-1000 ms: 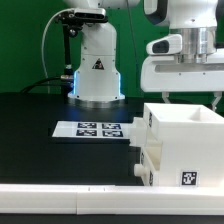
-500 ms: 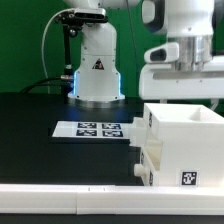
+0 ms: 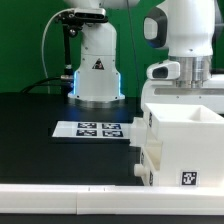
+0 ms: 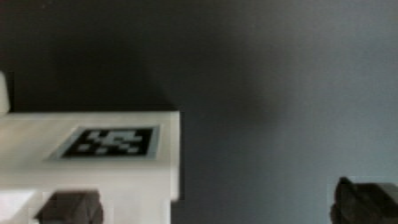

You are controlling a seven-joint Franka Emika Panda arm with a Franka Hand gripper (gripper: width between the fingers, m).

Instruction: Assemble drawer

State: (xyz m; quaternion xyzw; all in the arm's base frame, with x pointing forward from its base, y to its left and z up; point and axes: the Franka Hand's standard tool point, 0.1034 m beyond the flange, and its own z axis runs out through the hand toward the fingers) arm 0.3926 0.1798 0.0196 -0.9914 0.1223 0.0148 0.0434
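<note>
Right now my gripper point(image 4: 217, 203) hangs just above the drawer point(image 3: 180, 145), and its fingers stand spread wide apart with nothing between them. In the wrist view one dark fingertip point(image 4: 75, 206) sits over the white top of the drawer, while the other fingertip point(image 4: 366, 198) sits out over the black table point(image 4: 285, 90). I cannot tell whether either tip touches the plastic.

In the exterior view my white hand is at about two o'clock in the picture, lowered behind the big white box, and the box hides my fingertips from that side. The drawer stands at about four o'clock, upright on the table point(image 3: 40, 125), with a square black-and-white tag point(image 3: 187, 179) low on its front face. Another such tag point(image 4: 111, 142) lies on the flat white surface that the wrist view looks down on. Smaller white parts jut from the box's side toward the exterior view's left.

Farther out, at about nine o'clock from the drawer, the marker board point(image 3: 98, 130) lies flat on the table, near but apart from it. Behind the board stands a white robot base point(image 3: 96, 65), glowing blue at its foot, against a green backdrop point(image 3: 25, 40). A long white bar point(image 3: 70, 196) runs along the table's near edge.
</note>
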